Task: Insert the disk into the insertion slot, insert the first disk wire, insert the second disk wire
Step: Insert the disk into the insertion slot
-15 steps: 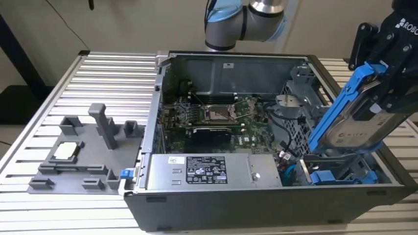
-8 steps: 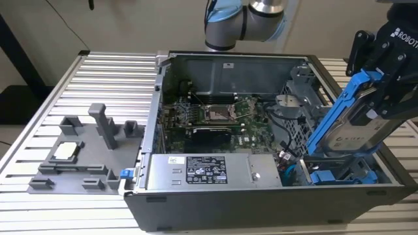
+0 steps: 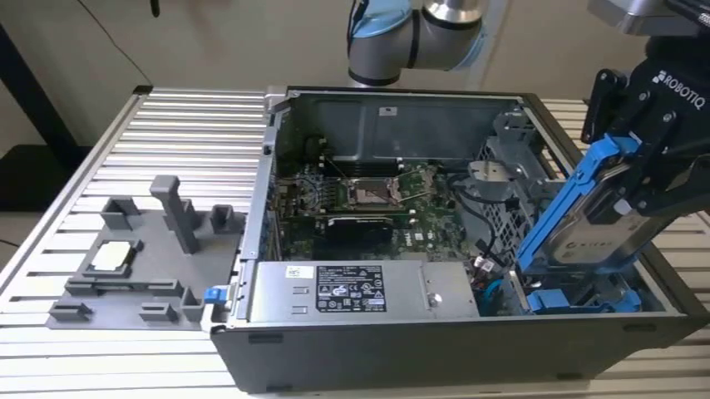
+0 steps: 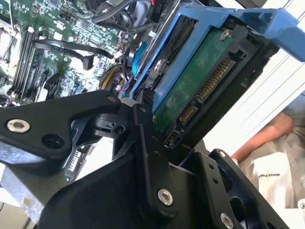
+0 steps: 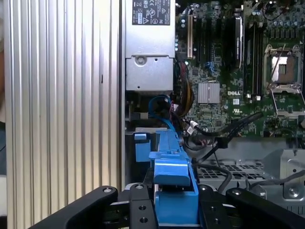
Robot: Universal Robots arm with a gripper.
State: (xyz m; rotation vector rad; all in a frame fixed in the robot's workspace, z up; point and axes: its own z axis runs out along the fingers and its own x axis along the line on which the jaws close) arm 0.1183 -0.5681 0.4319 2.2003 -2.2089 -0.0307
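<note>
step: first of three, the disk (image 3: 597, 237) going into the insertion slot (image 3: 571, 284). Not seated yet; both wire steps undone.
disk position: held above the exterior view's right end of the open computer case (image 3: 444, 353), steeply tilted. Lower end is down inside the case just above the drive cage, upper blue tab is up by the end effector (image 3: 646, 187).
disk detail: in the second wrist view the green board side and the connector strip (image 4: 209, 90) are bare, with nothing plugged in.
slot: bay in the grey cage at the case corner, next to the second blue carrier (image 3: 577, 301), which is already parked. I can't make out the exact mouth edges.
end effector: closed down onto the disk. Fingers (image 5: 141, 206) press the blue frame from both sides in the first wrist view. Grip looks firm, no gap visible.
seating calls for (judgement): bring the tilt down until the carrier lines up with the bay rails, then a straight push along the bay. Tolerance looks tight, so a skewed entry would probably jam.
watch: loose black cables (image 5: 228, 136) and a blue cable (image 5: 159, 102) lie close to the bay and could snag the carrier's leading end.
nearby: power supply (image 3: 332, 287) sits just beside the cage. The case stands on the ribbed desk (image 3: 189, 116).
</note>
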